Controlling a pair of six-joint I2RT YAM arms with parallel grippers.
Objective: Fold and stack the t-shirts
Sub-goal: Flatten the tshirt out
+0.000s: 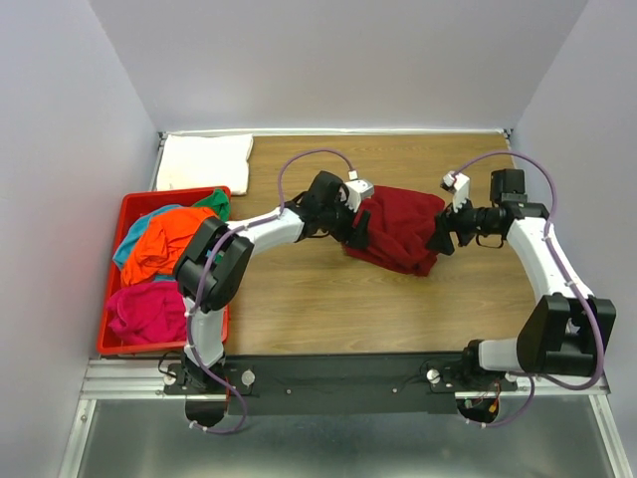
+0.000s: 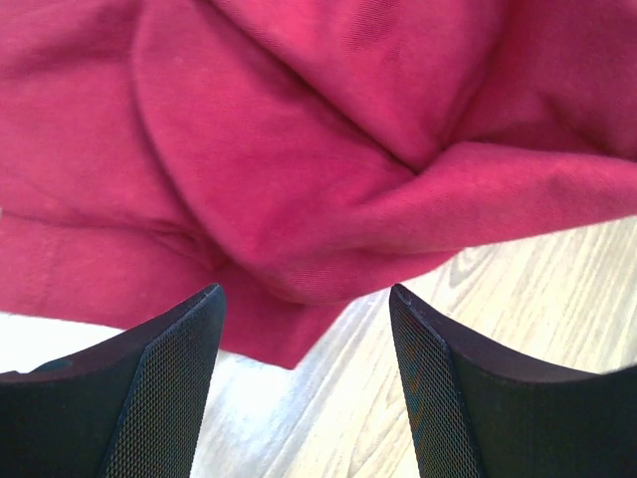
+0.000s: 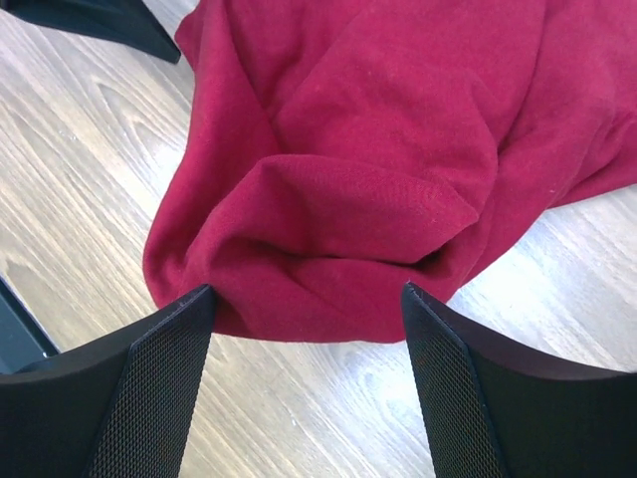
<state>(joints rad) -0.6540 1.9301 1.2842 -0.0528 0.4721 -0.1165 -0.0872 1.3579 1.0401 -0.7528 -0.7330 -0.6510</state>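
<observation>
A dark red t-shirt (image 1: 399, 228) lies crumpled on the wooden table between my two grippers. It fills the left wrist view (image 2: 299, 149) and the right wrist view (image 3: 378, 169). My left gripper (image 1: 358, 229) is open at the shirt's left edge, with a cloth corner just ahead of its fingers (image 2: 174, 378). My right gripper (image 1: 438, 237) is open at the shirt's right edge, its fingers (image 3: 468, 398) either side of a rolled fold. A folded white t-shirt (image 1: 204, 162) lies at the back left. Orange (image 1: 164, 242), magenta pink (image 1: 144, 309), teal (image 1: 127, 244) and green (image 1: 214, 202) t-shirts lie in the bin.
A red plastic bin (image 1: 109, 339) stands along the table's left edge. Grey walls close in the left, back and right sides. A metal rail with the arm bases runs along the near edge (image 1: 338, 378).
</observation>
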